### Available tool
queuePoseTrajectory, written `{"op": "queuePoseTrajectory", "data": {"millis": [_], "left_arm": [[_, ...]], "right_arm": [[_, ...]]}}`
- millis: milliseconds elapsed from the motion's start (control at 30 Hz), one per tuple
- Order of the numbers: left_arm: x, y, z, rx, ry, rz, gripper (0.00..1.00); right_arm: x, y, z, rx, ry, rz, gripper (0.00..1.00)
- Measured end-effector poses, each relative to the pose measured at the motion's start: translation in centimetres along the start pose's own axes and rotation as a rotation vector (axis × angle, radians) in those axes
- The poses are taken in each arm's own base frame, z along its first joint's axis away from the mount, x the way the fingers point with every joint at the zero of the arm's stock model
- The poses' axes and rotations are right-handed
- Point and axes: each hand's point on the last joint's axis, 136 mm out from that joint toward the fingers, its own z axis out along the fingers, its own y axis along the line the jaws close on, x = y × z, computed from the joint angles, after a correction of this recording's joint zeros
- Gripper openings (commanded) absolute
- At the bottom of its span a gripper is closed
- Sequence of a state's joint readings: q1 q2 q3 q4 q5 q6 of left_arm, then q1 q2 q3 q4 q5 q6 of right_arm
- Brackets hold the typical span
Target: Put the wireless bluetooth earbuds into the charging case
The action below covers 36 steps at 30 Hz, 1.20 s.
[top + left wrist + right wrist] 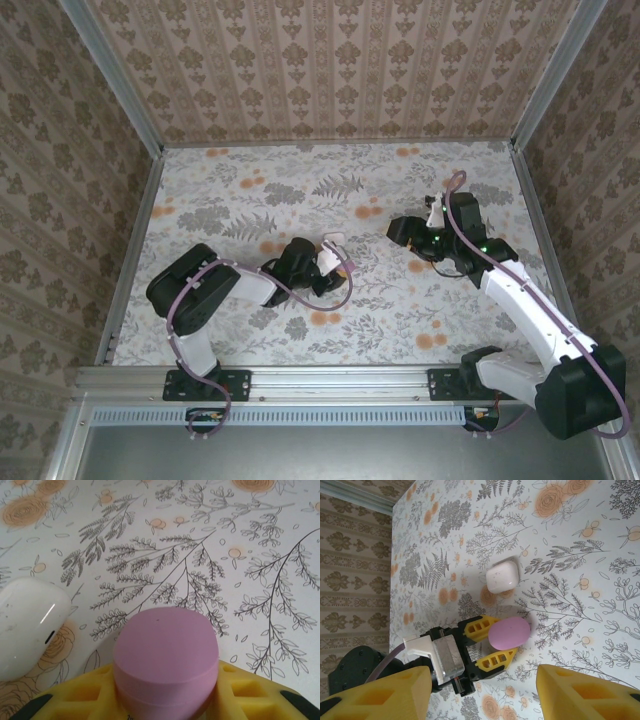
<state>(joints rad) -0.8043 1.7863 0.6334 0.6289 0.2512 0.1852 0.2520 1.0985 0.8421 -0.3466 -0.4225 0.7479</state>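
The left pincer (505, 636) is closed narrowly on a pink oval case (165, 655), a yellow finger pressed to each side. The case, lid shut, sits on the floral surface (580, 555) near a white box (502, 577). The right pincer (485, 677) stands wide apart, empty.

Top camera overlooks the table (300, 170); both wrist cameras share the pink pebble (165, 655).

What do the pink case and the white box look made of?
Pink case: probably matte plastic or silicone; even colour, soft shading, no glare, a faint seam near its base. White box: likely glossy hard plastic; sharp bright reflections streak its rounded surface.
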Motion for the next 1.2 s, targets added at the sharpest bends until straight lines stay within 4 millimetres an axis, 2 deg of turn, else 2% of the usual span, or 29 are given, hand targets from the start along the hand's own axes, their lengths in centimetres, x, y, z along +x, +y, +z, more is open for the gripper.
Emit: {"op": "queuePoseTrajectory", "data": {"millis": [433,600,700,733,767,833,900,1000,1100,1200], "left_arm": [[1.3,0.1,-0.5,-0.009,0.041,-0.004,0.59],[1.2,0.4,-2.9,-0.034,0.021,-0.014,0.67],[-0.3,0.8,-5.1,-0.062,-0.034,-0.022,0.7],[-1.1,1.2,-6.0,-0.081,-0.059,-0.031,0.76],[-1.9,1.9,-7.0,-0.111,-0.09,-0.049,0.81],[-3.5,4.0,-9.3,-0.192,-0.152,-0.097,0.9],[-4.5,6.8,-11.9,-0.301,-0.196,-0.153,0.98],[-5.1,11.5,-16.2,-0.497,-0.219,-0.249,1.0],[-3.8,15.9,-20.6,-0.703,-0.215,-0.332,1.0],[-0.7,19.7,-24.8,-0.909,-0.166,-0.414,1.0]], "right_arm": [[-1.2,-1.1,-0.4,0.021,-0.033,0.024,0.6],[-2.3,-3.4,-1.2,0.122,-0.079,0.021,0.65],[-4.3,-5.5,-2.2,0.265,-0.182,-0.046,0.71],[-5.1,-6.4,-2.6,0.321,-0.225,-0.08,0.74],[-6.0,-7.2,-3.1,0.375,-0.279,-0.125,0.83],[-7.5,-9.0,-3.9,0.482,-0.377,-0.201,0.92],[-8.3,-11.2,-4.1,0.581,-0.436,-0.272,0.96],[-8.7,-14.7,-2.7,0.707,-0.438,-0.384,0.97],[-8.9,-17.3,-0.4,0.788,-0.384,-0.471,0.97],[-9.5,-18.7,1.8,0.812,-0.371,-0.551,0.97]]}}
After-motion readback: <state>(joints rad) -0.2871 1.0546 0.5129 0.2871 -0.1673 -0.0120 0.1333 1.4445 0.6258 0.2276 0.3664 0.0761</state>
